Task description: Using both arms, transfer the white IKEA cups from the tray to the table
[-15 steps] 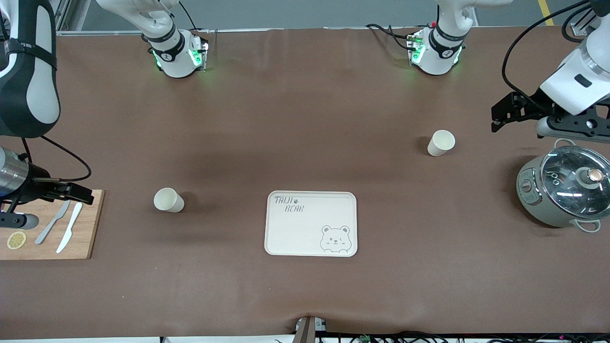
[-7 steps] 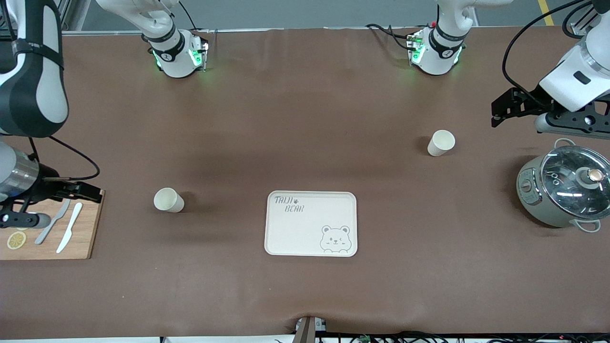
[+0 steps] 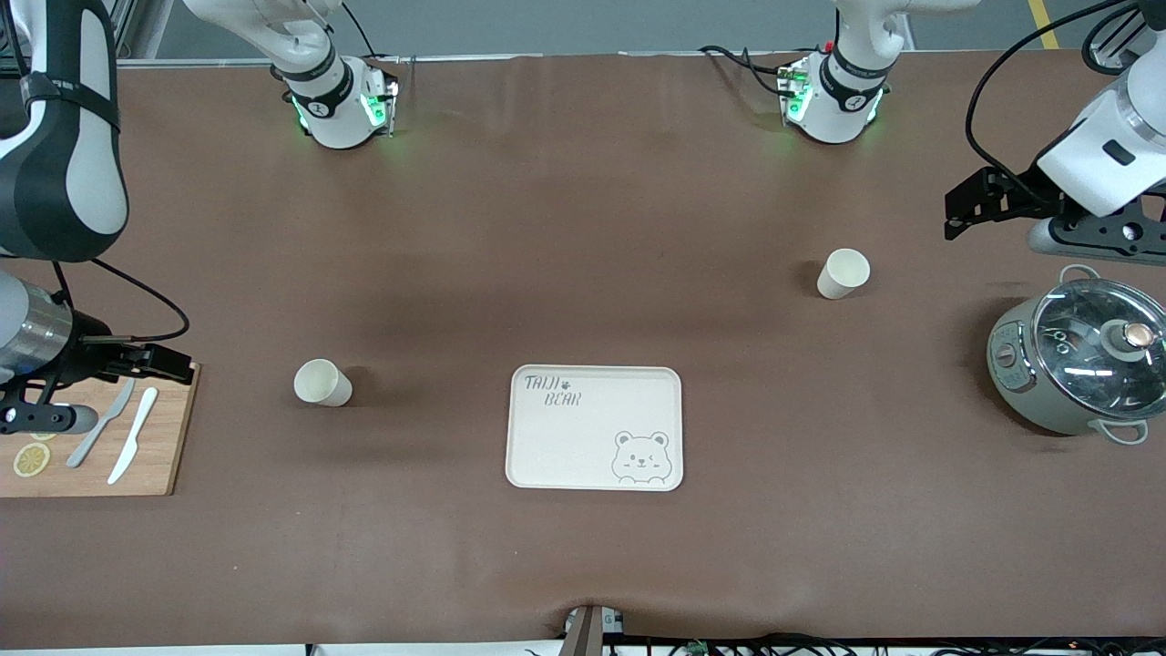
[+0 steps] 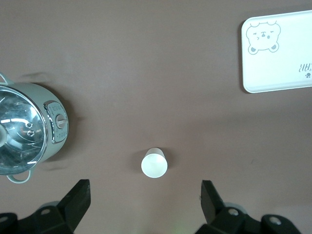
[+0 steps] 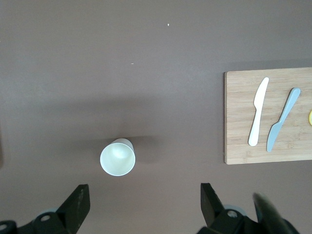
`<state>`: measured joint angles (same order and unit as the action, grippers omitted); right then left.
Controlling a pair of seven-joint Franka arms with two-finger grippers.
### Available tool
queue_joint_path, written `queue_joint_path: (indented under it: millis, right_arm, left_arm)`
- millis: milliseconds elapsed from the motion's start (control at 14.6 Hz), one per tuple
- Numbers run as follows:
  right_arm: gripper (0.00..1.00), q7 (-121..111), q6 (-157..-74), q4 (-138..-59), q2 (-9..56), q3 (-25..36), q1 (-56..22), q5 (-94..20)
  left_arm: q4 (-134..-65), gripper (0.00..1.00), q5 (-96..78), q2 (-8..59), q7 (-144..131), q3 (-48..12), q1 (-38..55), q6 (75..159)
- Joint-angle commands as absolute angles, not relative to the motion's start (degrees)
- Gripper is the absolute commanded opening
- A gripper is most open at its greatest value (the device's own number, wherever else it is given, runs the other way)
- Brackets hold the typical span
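Two white IKEA cups stand upright on the brown table. One cup (image 3: 322,383) is toward the right arm's end, the other cup (image 3: 843,272) toward the left arm's end. My right gripper (image 3: 169,363) hangs open and empty over the corner of the cutting board; in the right wrist view its cup (image 5: 117,157) lies just ahead of the gripper (image 5: 144,201). My left gripper (image 3: 966,202) hangs open and empty over bare table beside the pot; in the left wrist view its cup (image 4: 154,163) sits ahead of the gripper (image 4: 145,202).
A cream bear-printed tray (image 3: 583,442) lies between the cups, nearer the front camera. A grey pot with a glass lid (image 3: 1079,360) stands at the left arm's end. A wooden cutting board (image 3: 155,456) with two knives and a lemon slice (image 3: 31,459) lies at the right arm's end.
The right gripper has shifted a little toward its cup. The left gripper has drifted slightly toward the robots' bases. Both cups and the tray have stayed put.
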<state>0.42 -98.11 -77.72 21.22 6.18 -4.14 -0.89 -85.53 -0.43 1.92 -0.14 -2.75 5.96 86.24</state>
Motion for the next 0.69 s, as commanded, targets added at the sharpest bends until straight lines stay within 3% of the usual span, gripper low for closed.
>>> queue_joint_path:
  millis: [0, 617]
  right_arm:
    - [1.00, -0.4, -97.6, -77.4, 20.8, 5.9, -3.4, -0.2]
    - [1.00, -0.4, -97.8, -77.4, 21.0, 5.9, -3.4, 1.0]
  left_arm:
    - [-86.2, 1.00, -1.1, 0.8, -0.2, -2.6, 5.4, 85.5]
    - [-86.5, 1.00, -1.1, 1.1, -0.2, -2.6, 5.1, 85.0]
